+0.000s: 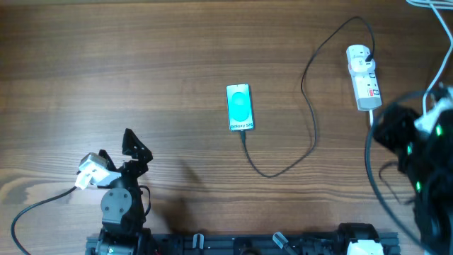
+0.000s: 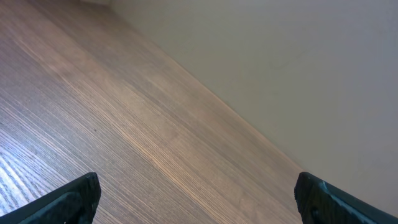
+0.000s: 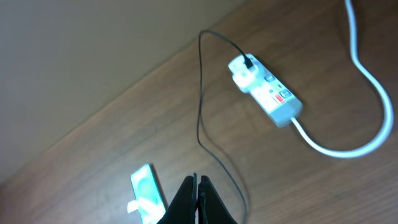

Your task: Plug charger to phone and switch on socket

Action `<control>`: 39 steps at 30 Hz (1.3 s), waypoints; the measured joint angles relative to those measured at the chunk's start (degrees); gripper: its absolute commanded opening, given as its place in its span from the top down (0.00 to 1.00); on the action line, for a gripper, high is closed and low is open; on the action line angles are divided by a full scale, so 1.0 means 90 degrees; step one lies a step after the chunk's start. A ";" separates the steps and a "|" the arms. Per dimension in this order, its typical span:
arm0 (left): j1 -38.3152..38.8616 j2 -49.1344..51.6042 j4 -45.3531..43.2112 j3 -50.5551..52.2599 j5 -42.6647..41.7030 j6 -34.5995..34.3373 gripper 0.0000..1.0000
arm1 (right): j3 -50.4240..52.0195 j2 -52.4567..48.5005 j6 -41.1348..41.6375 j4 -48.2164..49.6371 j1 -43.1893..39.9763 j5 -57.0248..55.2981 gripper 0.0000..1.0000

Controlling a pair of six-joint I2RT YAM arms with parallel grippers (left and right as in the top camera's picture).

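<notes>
The phone lies mid-table with its cyan screen up; it also shows at the bottom of the right wrist view. The thin black charger cable runs from the phone's near end in a loop up to the white socket strip at the far right, where it is plugged in. The right wrist view shows the socket with its red switch mark and the cable. My right gripper is shut and empty, raised above the table. My left gripper is open and empty over bare wood at the near left.
The socket's thick white cord curves off to the right. The right arm hangs over the near right edge. The left arm sits at the near left with its own black cable.
</notes>
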State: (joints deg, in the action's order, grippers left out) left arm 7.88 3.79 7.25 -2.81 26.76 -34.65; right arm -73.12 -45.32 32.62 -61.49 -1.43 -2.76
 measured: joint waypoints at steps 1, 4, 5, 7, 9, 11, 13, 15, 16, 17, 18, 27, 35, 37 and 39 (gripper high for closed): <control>0.0000 0.0002 0.0000 0.0000 0.0002 -0.0002 0.01 | 0.0000 0.0245 0.0002 -0.0185 0.0000 0.0000 0.96; 0.0000 0.0002 0.0000 0.0000 0.0002 -0.0002 0.00 | 0.0000 0.0760 0.0000 -0.0595 0.0000 0.0002 0.87; 0.0000 0.0002 0.0000 0.0000 0.0002 -0.0002 0.00 | 0.0000 0.0867 0.0000 -0.0772 0.0000 0.0000 0.82; 0.0000 0.0002 0.0000 0.0000 0.0002 0.0000 0.00 | 0.0000 0.1071 -0.0046 -0.1061 0.0000 0.0010 0.79; 0.0000 0.0002 0.0000 0.0000 0.0002 -0.0002 0.00 | 0.0000 0.1229 -0.0046 -0.1404 0.0002 0.0019 0.73; 0.0000 0.0002 0.0000 0.0000 0.0002 -0.0002 0.00 | 0.0000 0.1270 -0.0075 -0.1768 0.0000 0.0029 0.48; 0.0000 0.0002 0.0000 0.0000 0.0002 -0.0002 0.00 | 0.0002 0.1270 -0.0085 -0.2118 0.0000 0.0141 0.00; 0.0000 0.0002 0.0000 0.0000 0.0002 -0.0002 0.00 | 0.0002 0.1270 -0.0090 -0.2254 0.0000 0.0192 0.00; 0.0000 0.0002 0.0000 0.0000 0.0002 -0.0002 0.00 | 0.0002 0.1270 -0.0090 -0.2283 0.0000 0.0197 0.00; 0.0000 0.0002 0.0000 0.0000 0.0002 0.0000 0.00 | 0.0002 0.1270 -0.0107 -0.2314 0.0002 0.0214 0.01; 0.0000 0.0002 0.0000 0.0000 0.0002 -0.0002 0.00 | 0.0002 0.1270 -0.0112 -0.2317 0.0000 0.0214 0.00; 0.0000 0.0002 0.0000 0.0000 0.0002 -0.0002 0.00 | 0.0202 0.1275 -0.1132 -0.0624 0.0002 -0.0075 0.00; 0.0000 0.0007 -0.0002 0.0000 0.0005 0.0000 0.00 | 0.2028 0.1311 -0.2803 0.3126 0.0000 0.0571 0.00; 0.0000 0.0010 0.0000 0.0000 0.0002 -0.0002 0.00 | 0.2761 0.1360 -0.2900 0.3925 0.0000 0.0697 0.00; 0.0000 0.0010 0.0002 0.0000 0.0005 -0.0002 0.00 | 0.3592 0.1518 -0.2960 0.4952 0.0000 0.0833 0.00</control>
State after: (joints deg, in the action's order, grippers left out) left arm 7.88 3.88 7.27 -2.81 26.81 -34.68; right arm -40.80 -31.66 5.98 -16.93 -1.43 4.73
